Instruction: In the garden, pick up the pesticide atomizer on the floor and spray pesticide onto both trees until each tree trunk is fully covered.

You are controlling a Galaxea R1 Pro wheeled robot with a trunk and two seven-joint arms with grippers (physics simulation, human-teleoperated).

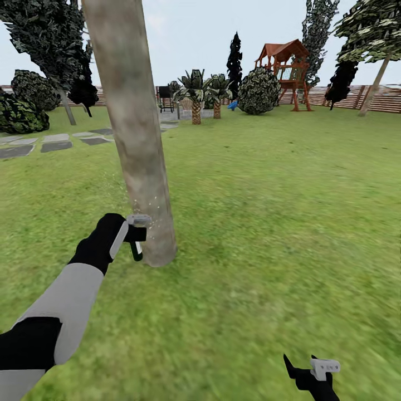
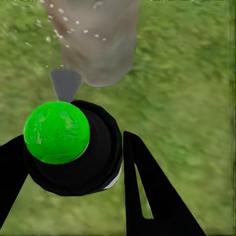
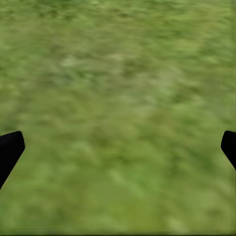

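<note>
Left pincer [image 2: 73, 162] clenched on the atomizer [image 2: 69, 147], nozzle aimed at the base of the near tree trunk [image 1: 131, 128], just beside it. Pale pesticide specks [image 1: 146, 207] sit on the low bark only. Trunk's long axis runs up, slightly tilted, so the spray likely needs to climb. Right pincer [image 1: 306, 370] released, empty over grass [image 3: 118, 98], well apart; left arm is nearer

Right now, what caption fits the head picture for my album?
Left gripper sprays pale specks onto a thick tree trunk.
</note>
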